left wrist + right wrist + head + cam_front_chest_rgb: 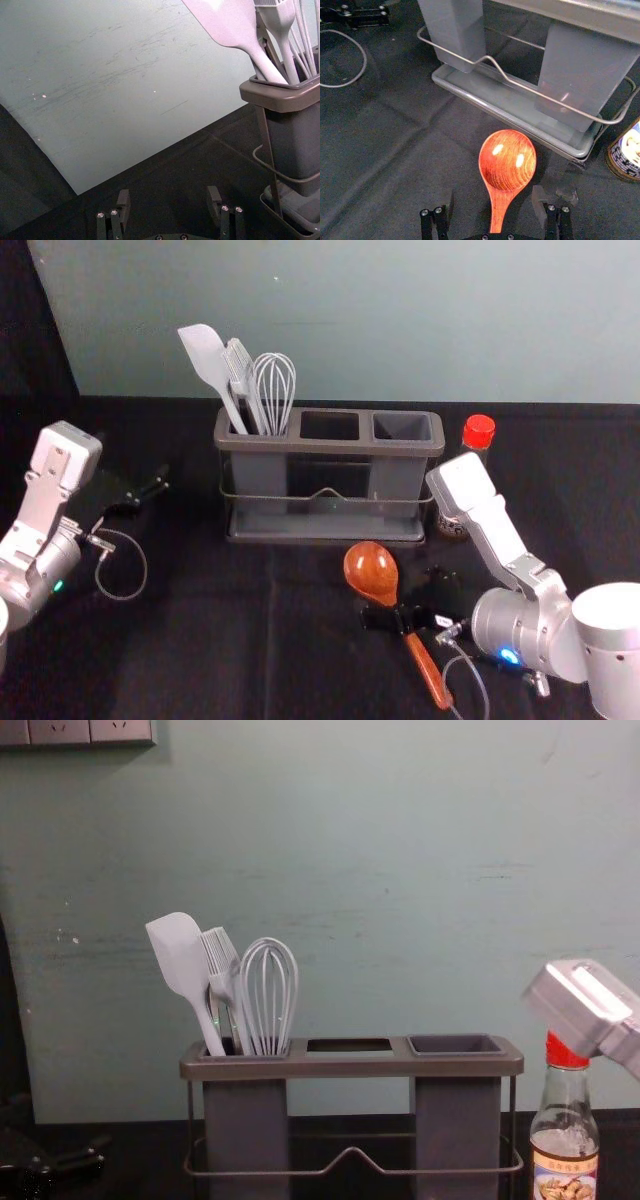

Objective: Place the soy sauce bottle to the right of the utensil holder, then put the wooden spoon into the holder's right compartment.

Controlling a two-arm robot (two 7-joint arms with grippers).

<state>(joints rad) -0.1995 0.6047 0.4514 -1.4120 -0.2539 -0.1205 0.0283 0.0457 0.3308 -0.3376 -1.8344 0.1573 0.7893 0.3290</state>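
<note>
holding utensils [180,955]: holder's [350,1067] left compartment [245,1135]; right end effector [398,618] at spoon [370,570].

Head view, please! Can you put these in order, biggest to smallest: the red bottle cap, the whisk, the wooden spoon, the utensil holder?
1. Utensil holder
2. Wooden spoon
3. Whisk
4. Red bottle cap

Right compartment [402,428] open from above; bottle [479,431] just beyond it, right arm [505,530] partly across its front. Spatula [204,352] and whisk [274,385] block left compartment. Wire rail [250,1173] crosses holder's [330,447] front (below rim). Gaps flank spoon [498,207] between right gripper's [396,602] fingers.
</note>
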